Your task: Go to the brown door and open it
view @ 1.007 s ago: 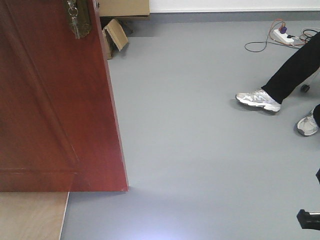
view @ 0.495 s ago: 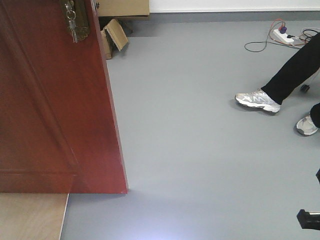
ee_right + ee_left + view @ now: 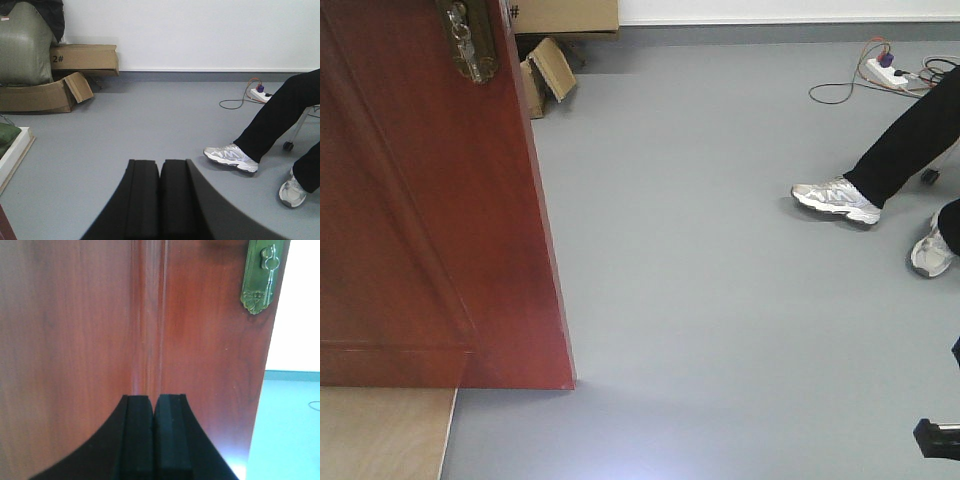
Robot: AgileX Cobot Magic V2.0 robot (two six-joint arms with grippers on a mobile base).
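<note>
At the left, the brown door (image 3: 430, 200) is cropped above its lock plate (image 3: 470, 45); both arms' fingers (image 3: 152, 437) pressed together, empty.

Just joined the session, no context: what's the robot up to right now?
It is at the brown door, working on opening it. The left gripper has its jaws shut with nothing between them and points straight at the door panel, below and to the left of the brass lock plate; whether it touches the wood cannot be told. The right gripper is also shut and empty, facing open grey floor. A seated person's sneaker is off to the right, and cardboard boxes lie by the wall.
</note>
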